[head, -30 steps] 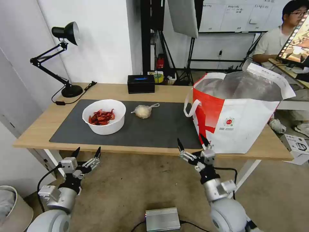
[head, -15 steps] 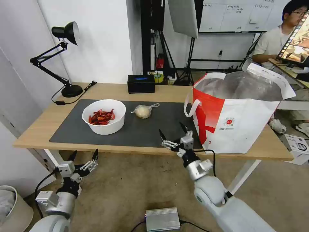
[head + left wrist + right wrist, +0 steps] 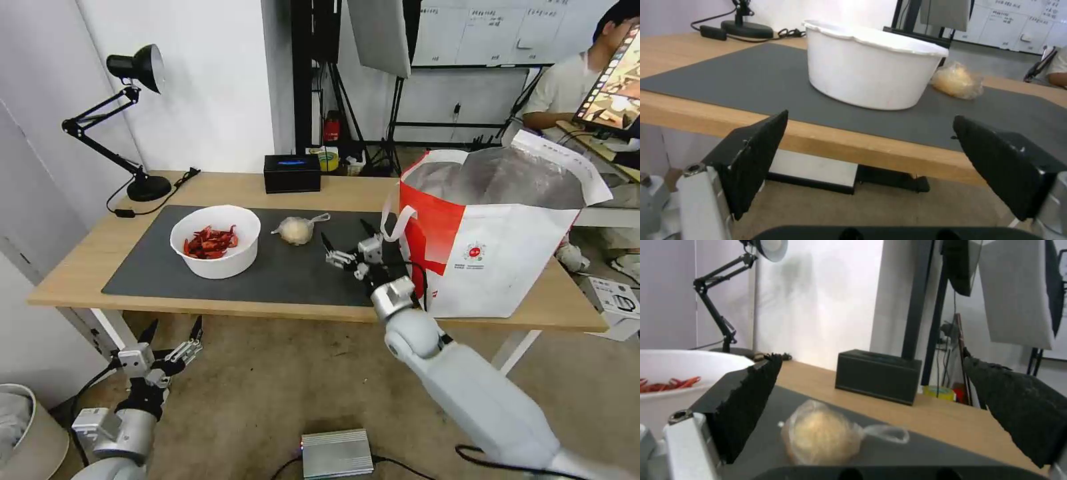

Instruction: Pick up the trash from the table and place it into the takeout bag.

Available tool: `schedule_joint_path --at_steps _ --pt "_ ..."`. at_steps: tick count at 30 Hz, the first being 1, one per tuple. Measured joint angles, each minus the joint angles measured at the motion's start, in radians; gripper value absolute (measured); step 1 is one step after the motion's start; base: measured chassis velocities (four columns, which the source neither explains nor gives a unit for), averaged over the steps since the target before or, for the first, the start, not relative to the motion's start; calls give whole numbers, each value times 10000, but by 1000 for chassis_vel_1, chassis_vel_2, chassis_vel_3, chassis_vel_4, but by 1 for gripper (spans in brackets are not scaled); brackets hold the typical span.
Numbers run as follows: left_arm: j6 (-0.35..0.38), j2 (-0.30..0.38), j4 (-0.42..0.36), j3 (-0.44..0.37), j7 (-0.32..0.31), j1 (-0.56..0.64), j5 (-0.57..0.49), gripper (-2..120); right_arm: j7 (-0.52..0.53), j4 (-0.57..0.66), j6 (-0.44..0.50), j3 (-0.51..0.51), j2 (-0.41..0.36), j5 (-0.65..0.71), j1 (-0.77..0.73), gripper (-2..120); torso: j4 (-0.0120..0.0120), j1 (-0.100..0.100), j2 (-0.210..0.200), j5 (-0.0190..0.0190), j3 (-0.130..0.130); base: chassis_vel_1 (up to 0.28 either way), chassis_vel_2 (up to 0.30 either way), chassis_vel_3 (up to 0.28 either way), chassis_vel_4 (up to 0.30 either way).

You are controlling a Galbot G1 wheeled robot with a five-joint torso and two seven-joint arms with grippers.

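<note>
On the table (image 3: 73, 267), a white bowl (image 3: 220, 267) of red crayfish shells sits on the dark grey mat (image 3: 293, 273). A small knotted clear bag (image 3: 297, 230) lies to its right. The white-and-red takeout bag (image 3: 493, 253) stands open at the table's right end. My right gripper (image 3: 345, 233) hovers open over the mat between the knotted bag and the takeout bag; its wrist view shows the knotted bag (image 3: 824, 436) just ahead of the open gripper (image 3: 871, 357). My left gripper (image 3: 175, 327) is held open in front of the table's front edge, facing the bowl (image 3: 871, 76).
A black desk lamp (image 3: 133, 120) and a black tissue box (image 3: 292, 173) stand along the table's back edge. A silver box (image 3: 337, 453) lies on the floor in front, and a bin (image 3: 27, 427) stands at the lower left.
My right arm has reached forward over the mat toward the knotted bag. The left gripper has sunk slightly.
</note>
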Motion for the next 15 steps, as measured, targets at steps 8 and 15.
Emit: schedule_joint_path --at_steps 8,15 --pt "1 -142 -110 0 -3 -1 49 100 145 -1084 -297 -414 606 365 1199 100 1 -1 0 -1 -1 0 0 0 0" --pt "0 -251 -143 14 0 32 130 100 31 -2219 -417 -650 1012 699 1944 100 0 -1 0 -1 -1 0 0 0 0"
